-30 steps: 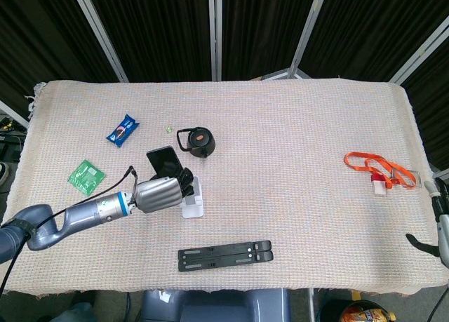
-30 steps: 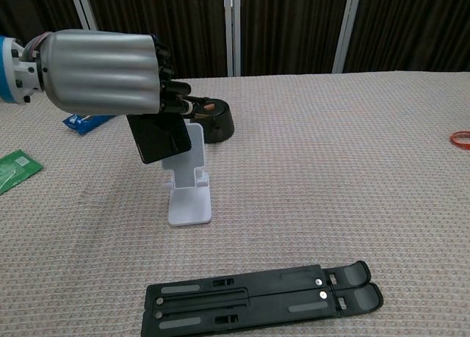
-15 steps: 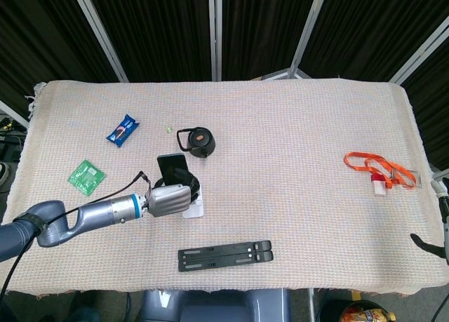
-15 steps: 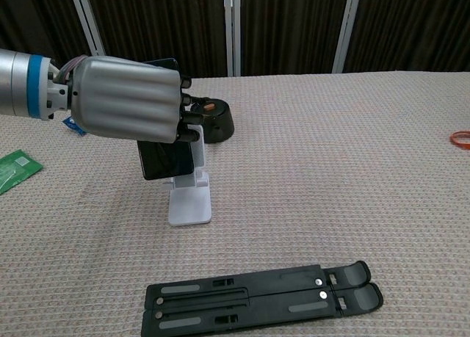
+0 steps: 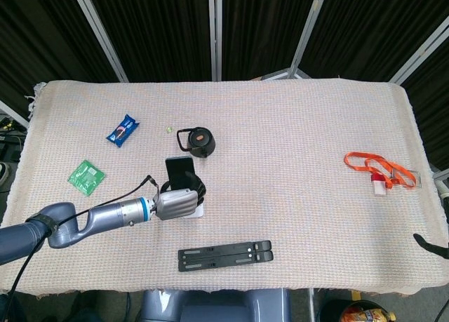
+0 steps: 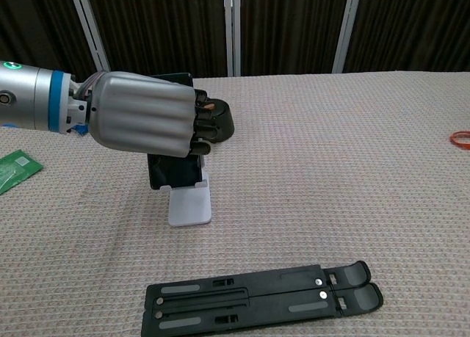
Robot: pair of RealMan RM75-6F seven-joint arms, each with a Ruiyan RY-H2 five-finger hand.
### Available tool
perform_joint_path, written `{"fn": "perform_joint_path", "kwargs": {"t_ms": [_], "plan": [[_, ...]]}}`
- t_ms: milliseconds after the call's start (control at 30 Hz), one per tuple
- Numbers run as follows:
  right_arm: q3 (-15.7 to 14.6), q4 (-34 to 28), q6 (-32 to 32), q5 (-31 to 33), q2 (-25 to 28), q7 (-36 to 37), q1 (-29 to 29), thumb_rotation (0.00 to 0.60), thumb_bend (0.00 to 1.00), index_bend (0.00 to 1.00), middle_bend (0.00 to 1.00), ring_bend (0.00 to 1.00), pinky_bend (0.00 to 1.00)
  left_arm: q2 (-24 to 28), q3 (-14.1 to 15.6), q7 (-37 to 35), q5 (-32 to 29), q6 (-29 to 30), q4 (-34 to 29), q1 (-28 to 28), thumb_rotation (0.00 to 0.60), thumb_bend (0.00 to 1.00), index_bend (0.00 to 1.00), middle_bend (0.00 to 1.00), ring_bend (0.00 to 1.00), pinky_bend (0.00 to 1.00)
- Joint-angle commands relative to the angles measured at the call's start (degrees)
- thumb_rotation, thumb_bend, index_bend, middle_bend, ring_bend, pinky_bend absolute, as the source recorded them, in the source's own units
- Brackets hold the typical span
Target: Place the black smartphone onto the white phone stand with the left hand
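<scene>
My left hand (image 6: 143, 113) grips the black smartphone (image 6: 174, 172) from the front, its silver back toward the chest camera. The phone stands nearly upright with its lower edge down at the lip of the white phone stand (image 6: 190, 205), whose base shows below it. In the head view the left hand (image 5: 175, 203) covers most of the white phone stand (image 5: 198, 211), and the black smartphone (image 5: 179, 170) rises above the fingers. Whether the phone's weight rests on the stand is hidden by the hand. Only a dark bit of the right arm (image 5: 435, 243) shows at the right edge; its hand is out of sight but for a black finger.
A black folded stand (image 5: 224, 255) lies near the table's front edge. A black round lid (image 5: 198, 142) sits just behind the phone. A blue snack packet (image 5: 123, 130) and green packet (image 5: 86, 176) lie at the left, an orange lanyard (image 5: 379, 169) at the right.
My left hand carried the phone rightward and down, from above and left of the stand onto its lip. The right arm has slid further out of view.
</scene>
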Motion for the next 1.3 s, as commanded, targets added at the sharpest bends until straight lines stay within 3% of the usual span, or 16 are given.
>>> {"fn": "perform_joint_path", "kwargs": {"t_ms": [33, 133, 333, 567, 633, 733, 800, 967, 1100, 1200, 1300], "plan": [[0.0, -0.1, 0.0, 0.0, 0.1, 0.0, 0.0, 0.600, 0.00, 0.00, 0.00, 0.00, 0.00, -0.3, -0.3, 1.5, -0.8, -0.2, -0.1, 0.2, 0.600, 0.00, 0.12, 0.01, 0.08, 0.31], [-0.1, -0.1, 0.0, -0.1, 0.0, -0.2, 0.0, 0.600, 0.00, 0.00, 0.00, 0.00, 0.00, -0.3, -0.4, 2.3, -1.1, 0.2, -0.3, 0.4, 0.600, 0.00, 0.02, 0.00, 0.01, 0.28], [-0.1, -0.2, 0.0, -0.2, 0.0, -0.2, 0.0, 0.600, 0.00, 0.00, 0.00, 0.00, 0.00, 0.9, -0.3, 1.9, -0.9, 2.4, -1.1, 0.4, 0.600, 0.00, 0.00, 0.00, 0.00, 0.26], [-0.2, -0.3, -0.1, -0.6, 0.0, -0.3, 0.0, 0.600, 0.00, 0.00, 0.00, 0.00, 0.00, 2.3, -4.8, -1.1, -5.0, 12.7, -4.3, 3.7, 0.600, 0.00, 0.00, 0.00, 0.00, 0.19], [-0.3, -0.4, 0.0, -0.7, 0.1, -0.2, -0.1, 0.600, 0.00, 0.00, 0.00, 0.00, 0.00, 3.0, -7.0, -1.6, -8.5, 16.5, -6.4, 6.1, 0.600, 0.00, 0.00, 0.00, 0.00, 0.10], [-0.4, -0.7, 0.3, -1.2, 0.3, 0.2, -0.2, 0.600, 0.00, 0.00, 0.00, 0.00, 0.00, 4.1, -10.5, 0.8, -20.9, 20.8, -14.8, 13.3, 0.600, 0.00, 0.00, 0.00, 0.00, 0.00], [-0.5, -0.9, 0.7, -1.5, 0.5, 0.6, -0.4, 0.600, 0.00, 0.00, 0.00, 0.00, 0.00, 5.3, -11.3, 2.3, -28.9, 24.3, -21.9, 18.5, 0.600, 0.00, 0.00, 0.00, 0.00, 0.00], [-0.8, -0.8, 1.0, -2.3, 0.7, 1.1, -0.6, 0.600, 0.00, 0.00, 0.00, 0.00, 0.00, 7.1, -9.3, -0.9, -37.9, 32.8, -29.4, 28.0, 0.600, 0.00, 0.00, 0.00, 0.00, 0.00], [-1.0, -1.0, 1.1, -3.2, 0.5, 0.6, -0.6, 0.600, 0.00, 0.00, 0.00, 0.00, 0.00, 8.7, -5.1, -9.0, -42.9, 40.2, -32.0, 37.6, 0.600, 0.00, 0.00, 0.00, 0.00, 0.00], [-1.2, -1.5, 1.4, -3.9, 0.3, -0.6, -0.5, 0.600, 0.00, 0.00, 0.00, 0.00, 0.00, 9.9, -1.0, -15.8, -42.2, 44.7, -32.0, 43.9, 0.600, 0.00, 0.00, 0.00, 0.00, 0.00], [-1.3, -1.7, 1.6, -4.2, 0.2, -1.2, -0.5, 0.600, 0.00, 0.00, 0.00, 0.00, 0.00, 10.1, 0.3, -18.8, -41.2, 45.5, -30.9, 45.8, 0.600, 0.00, 0.00, 0.00, 0.00, 0.00]]}}
